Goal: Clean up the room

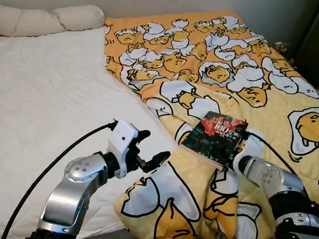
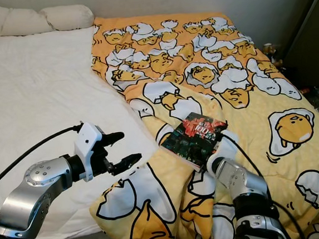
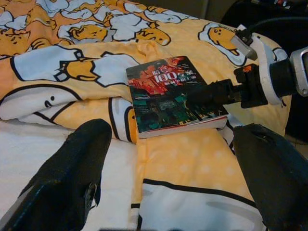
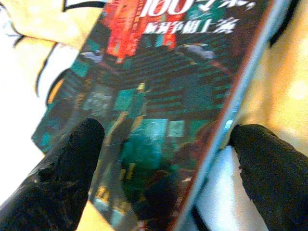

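Note:
A book (image 1: pixel 214 138) with a dark red-and-teal cover lies flat on the yellow egg-print duvet (image 1: pixel 228 74) near the bed's front edge. My right gripper (image 4: pixel 168 130) is open at the book's near edge. One finger (image 3: pixel 209 94) rests over the cover, and the other finger (image 4: pixel 269 163) is past the book's side. My left gripper (image 1: pixel 155 146) hovers open to the left of the book, over the folded duvet edge and the white sheet (image 1: pixel 45 96), holding nothing.
The duvet is bunched over the bed's right half, folded back near the front. Pillows (image 1: pixel 39 21) lie along the head of the bed at the far left. Dark furniture (image 1: pixel 318 44) stands to the right of the bed.

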{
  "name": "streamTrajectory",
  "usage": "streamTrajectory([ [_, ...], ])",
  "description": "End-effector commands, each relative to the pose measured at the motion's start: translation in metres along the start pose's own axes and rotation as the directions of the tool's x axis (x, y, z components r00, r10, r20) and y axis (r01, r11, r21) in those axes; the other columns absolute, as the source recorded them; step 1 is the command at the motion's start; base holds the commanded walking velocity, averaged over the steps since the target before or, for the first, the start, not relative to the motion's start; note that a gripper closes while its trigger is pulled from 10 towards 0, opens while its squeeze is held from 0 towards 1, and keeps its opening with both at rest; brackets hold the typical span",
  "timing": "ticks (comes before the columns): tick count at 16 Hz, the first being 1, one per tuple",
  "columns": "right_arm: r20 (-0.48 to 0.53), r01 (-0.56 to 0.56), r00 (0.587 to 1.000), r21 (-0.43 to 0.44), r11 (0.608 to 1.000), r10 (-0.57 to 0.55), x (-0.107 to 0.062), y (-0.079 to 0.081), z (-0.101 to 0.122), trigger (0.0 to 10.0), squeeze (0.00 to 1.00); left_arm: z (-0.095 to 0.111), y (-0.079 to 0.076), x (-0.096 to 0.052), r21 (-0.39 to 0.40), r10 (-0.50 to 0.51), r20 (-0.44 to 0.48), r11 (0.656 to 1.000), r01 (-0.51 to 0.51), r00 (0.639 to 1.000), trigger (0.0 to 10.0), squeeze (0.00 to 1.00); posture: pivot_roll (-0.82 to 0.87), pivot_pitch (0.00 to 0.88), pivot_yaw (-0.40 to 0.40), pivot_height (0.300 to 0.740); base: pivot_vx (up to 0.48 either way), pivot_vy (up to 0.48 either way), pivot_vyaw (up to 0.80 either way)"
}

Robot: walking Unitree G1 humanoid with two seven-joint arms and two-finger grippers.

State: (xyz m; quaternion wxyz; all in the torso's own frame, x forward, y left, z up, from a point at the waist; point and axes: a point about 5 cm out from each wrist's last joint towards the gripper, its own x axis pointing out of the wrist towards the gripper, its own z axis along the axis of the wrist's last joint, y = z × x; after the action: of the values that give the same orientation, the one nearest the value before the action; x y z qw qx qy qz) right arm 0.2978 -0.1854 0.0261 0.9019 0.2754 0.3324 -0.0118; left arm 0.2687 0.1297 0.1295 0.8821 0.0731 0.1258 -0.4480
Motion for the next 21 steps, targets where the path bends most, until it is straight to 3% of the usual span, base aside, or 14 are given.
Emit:
streamTrajectory([
  [1,0.030,-0.035,0.999,0.017,0.999,0.034,0.001,0.004,0.008,10.0,1.00,0.001,0.001,0.000,0.012,-0.011,-0.006,1.000,0.011,1.000,10.0,0.00,-0.04,0.000,-0.035,0.740,0.000,0.000,0.00],
  [20,0.014,-0.068,0.998,-0.016,0.998,0.068,0.002,0.007,0.010,10.0,1.00,-0.001,0.000,-0.002,0.018,-0.025,-0.013,1.000,0.026,1.000,10.0,0.00,-0.04,0.000,-0.038,0.740,0.000,0.000,0.00],
  [21,0.045,-0.110,0.993,0.157,0.981,0.105,0.010,0.005,-0.002,10.0,0.00,-0.002,0.000,-0.002,0.032,-0.047,-0.032,0.998,0.049,0.998,10.0,0.00,-0.02,0.000,-0.034,0.740,0.000,0.000,0.00],
])
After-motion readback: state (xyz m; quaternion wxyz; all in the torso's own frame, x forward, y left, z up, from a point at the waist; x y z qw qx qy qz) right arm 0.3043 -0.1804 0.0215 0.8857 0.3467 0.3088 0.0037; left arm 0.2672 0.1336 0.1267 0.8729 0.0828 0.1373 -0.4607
